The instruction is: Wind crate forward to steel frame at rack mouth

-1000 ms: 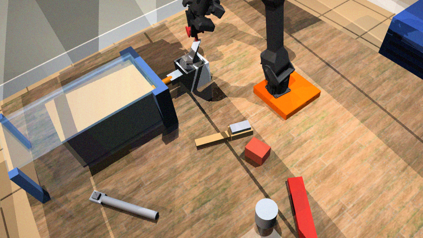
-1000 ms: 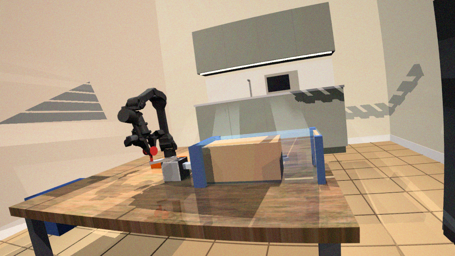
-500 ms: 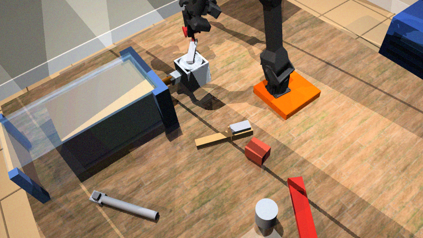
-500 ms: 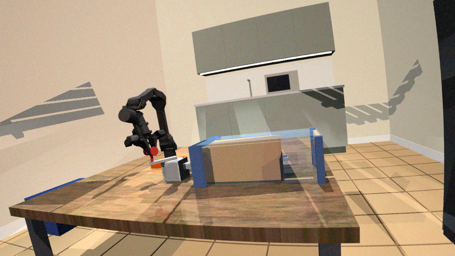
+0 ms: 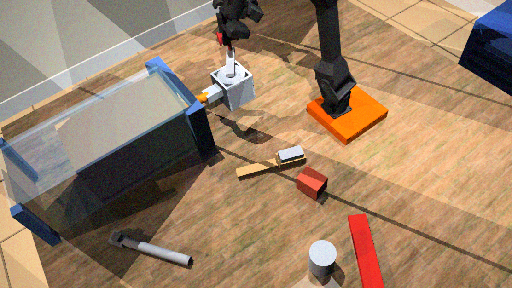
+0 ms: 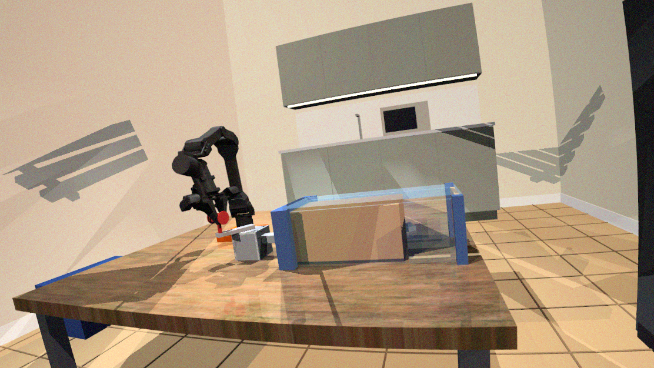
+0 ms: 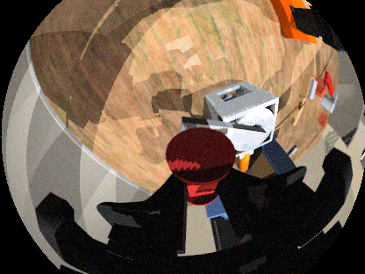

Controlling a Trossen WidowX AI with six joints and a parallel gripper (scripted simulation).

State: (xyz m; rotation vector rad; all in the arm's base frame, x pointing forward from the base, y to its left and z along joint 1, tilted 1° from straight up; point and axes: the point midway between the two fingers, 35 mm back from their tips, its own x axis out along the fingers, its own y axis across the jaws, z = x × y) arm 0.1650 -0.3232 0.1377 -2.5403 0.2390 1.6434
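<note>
Top view: our jaws (image 5: 226, 42) (image 6: 218, 219) clamped on red knob (image 5: 229, 46) (image 6: 222, 217) (image 7: 201, 154); handle (image 5: 230, 63) (image 6: 235, 230) (image 7: 224, 126) runs from beneath jaws to winch (image 5: 240, 93) (image 6: 247, 245) (image 7: 242, 104); crate (image 5: 123, 118) (image 6: 350, 230) lies beyond winch, so we should swing around hub.

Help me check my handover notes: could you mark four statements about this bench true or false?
1. The black pincer is shut on the red round knob of the winch handle. True.
2. The tan box-shaped crate is tipped up on one end. False: it sits flat inside the blue-posted, clear-panelled cubby.
3. The small red block lies inside the cubby. False: it is outside, near the tan wooden-handled tool.
4. The pale grey cylinder stands upright beside the long red bar. True.
</note>
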